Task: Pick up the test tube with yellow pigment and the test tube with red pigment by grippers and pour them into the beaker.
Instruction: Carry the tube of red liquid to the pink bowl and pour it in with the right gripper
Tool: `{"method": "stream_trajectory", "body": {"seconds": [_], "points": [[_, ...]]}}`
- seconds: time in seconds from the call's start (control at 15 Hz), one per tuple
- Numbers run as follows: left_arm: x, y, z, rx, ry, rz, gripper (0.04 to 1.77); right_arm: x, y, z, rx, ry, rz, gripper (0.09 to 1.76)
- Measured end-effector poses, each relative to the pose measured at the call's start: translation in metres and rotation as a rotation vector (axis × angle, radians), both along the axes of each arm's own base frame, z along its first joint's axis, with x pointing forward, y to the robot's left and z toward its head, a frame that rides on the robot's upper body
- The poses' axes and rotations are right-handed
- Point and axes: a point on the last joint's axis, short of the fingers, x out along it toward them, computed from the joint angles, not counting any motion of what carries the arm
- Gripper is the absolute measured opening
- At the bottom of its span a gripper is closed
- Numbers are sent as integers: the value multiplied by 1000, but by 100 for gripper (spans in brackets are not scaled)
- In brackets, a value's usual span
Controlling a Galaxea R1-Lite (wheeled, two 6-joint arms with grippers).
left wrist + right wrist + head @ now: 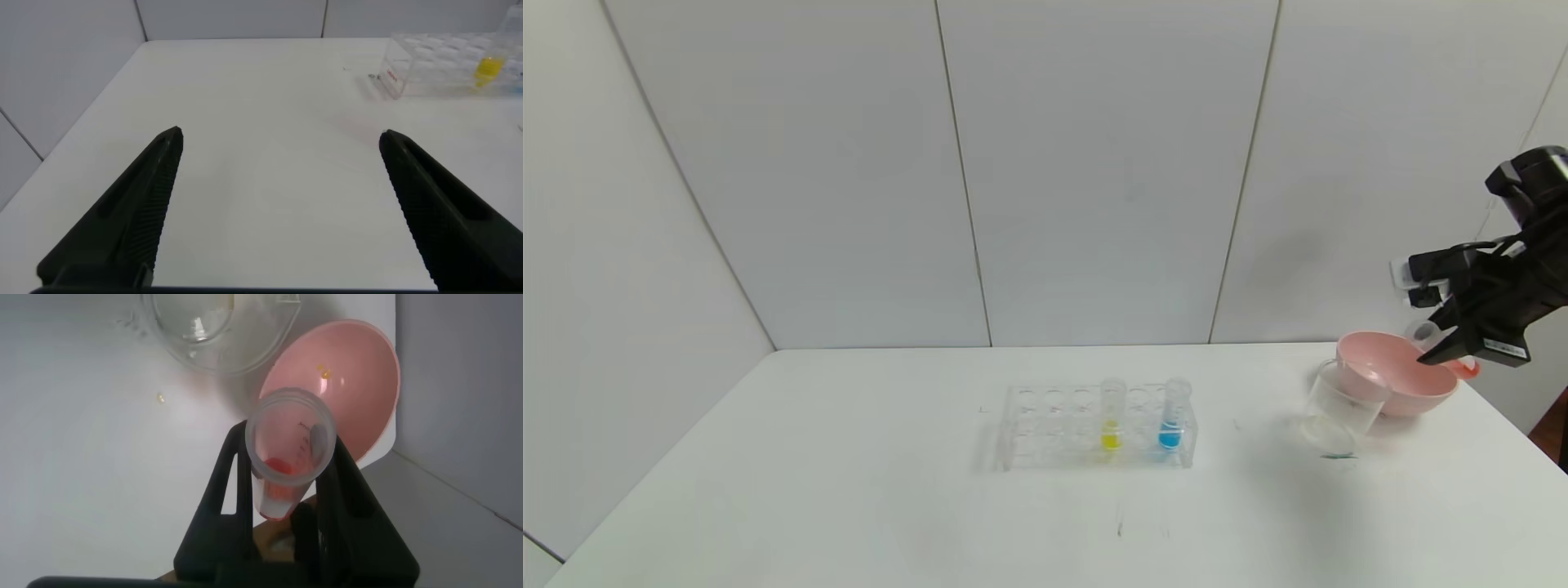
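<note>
The black right gripper (290, 494) clamps the slim clear red-pigment test tube (288, 453) above the round pink bowl (1401, 384), beside the clear cylindrical beaker (1339, 412); the black left gripper (282, 212) is spread wide.

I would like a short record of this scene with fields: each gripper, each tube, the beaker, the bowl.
right gripper: shut on the red tube, held over the pink bowl at the table's right end
left gripper: open, empty, over bare table
yellow tube: upright in the clear rack
blue tube: upright in the same rack, right of the yellow tube
beaker: in front of the bowl, nothing coloured visible inside
</note>
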Motion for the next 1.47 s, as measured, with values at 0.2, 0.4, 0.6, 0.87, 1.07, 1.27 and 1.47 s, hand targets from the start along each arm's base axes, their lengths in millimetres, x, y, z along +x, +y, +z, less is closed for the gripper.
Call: {"method": "stream_trajectory", "body": {"seconds": [0.2,0.4,0.6,0.87,1.07,1.27,1.47], "points": [[0,0,0,0,0,0,172,-1,10,4,-14,8,21,51],[0,0,0,0,0,0,172,-1,19,8,-64,10,26,51],[0,0,0,0,0,0,172,1,29,9,-131,3,24,51],[0,0,0,0,0,0,172,5,39,9,-191,-17,14,51],[0,0,0,0,0,0,172,8,45,6,-246,-6,1,51],[0,0,0,0,0,0,172,12,53,-1,-247,12,17,51],[0,0,0,-1,0,0,172,17,57,-10,-254,40,20,51]]}}
